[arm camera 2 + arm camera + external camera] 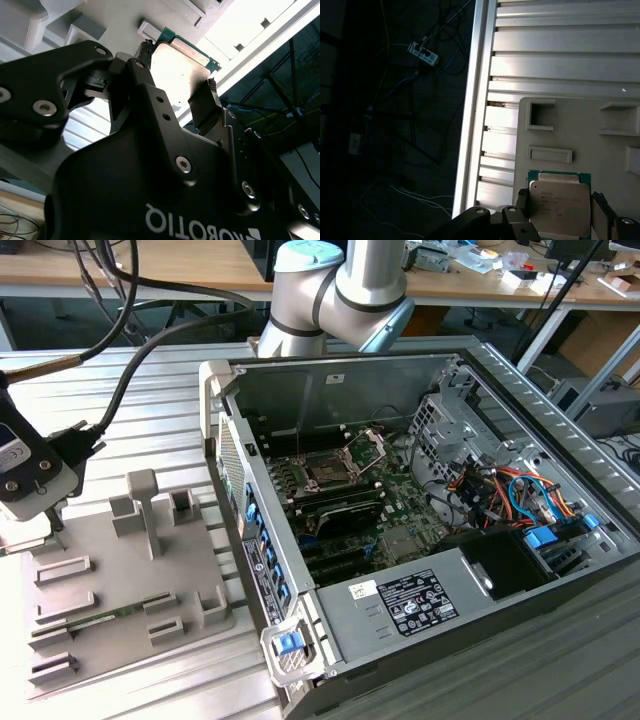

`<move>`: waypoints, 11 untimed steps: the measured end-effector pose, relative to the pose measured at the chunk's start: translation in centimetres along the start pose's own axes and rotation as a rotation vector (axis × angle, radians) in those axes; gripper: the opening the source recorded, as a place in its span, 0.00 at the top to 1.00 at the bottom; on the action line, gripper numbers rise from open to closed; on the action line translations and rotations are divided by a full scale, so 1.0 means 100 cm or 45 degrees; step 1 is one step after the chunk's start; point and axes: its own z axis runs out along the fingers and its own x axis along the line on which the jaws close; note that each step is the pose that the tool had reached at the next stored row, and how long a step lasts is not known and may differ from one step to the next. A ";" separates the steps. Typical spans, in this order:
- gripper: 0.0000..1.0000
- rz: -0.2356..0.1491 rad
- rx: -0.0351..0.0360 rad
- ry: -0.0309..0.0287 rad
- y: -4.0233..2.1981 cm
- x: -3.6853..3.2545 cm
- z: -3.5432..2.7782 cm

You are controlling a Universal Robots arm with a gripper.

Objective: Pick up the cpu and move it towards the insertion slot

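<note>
The cpu, a small square chip with a pale metal top and a green rim, sits between my gripper's two black fingers over a corner of the grey tray. In the second wrist view the fingertips press against opposite edges of the cpu. The chip hangs well above the tray. In the exterior view my gripper is at the far left, over the tray's left edge. The insertion slot lies inside the open computer case, its hinged metal plate raised.
The open computer case fills the exterior view's right, its tall side wall standing between tray and slot. The tray carries upright posts and a thin green memory stick. Thick cables trail from the arm.
</note>
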 end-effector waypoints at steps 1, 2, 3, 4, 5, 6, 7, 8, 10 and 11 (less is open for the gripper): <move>0.45 0.000 0.0000 -0.0001 0.0000 0.0000 -0.0001; 0.45 0.000 0.0000 -0.0001 0.0000 0.0000 -0.0002; 0.45 0.000 0.0000 -0.0001 0.0000 0.0000 -0.0005; 0.45 0.000 0.0000 -0.0001 0.0000 0.0000 -0.0007; 0.45 0.000 0.0000 -0.0001 0.0000 0.0000 -0.0009; 0.45 0.000 0.0000 -0.0001 0.0000 0.0000 -0.0012; 0.45 0.000 0.0000 -0.0001 0.0001 0.0000 -0.0013; 0.45 0.000 0.0000 -0.0001 0.0001 0.0000 -0.0019; 0.45 0.000 0.0000 -0.0001 0.0001 0.0000 -0.0026; 0.45 0.000 -0.0001 -0.0002 0.0001 0.0000 -0.0028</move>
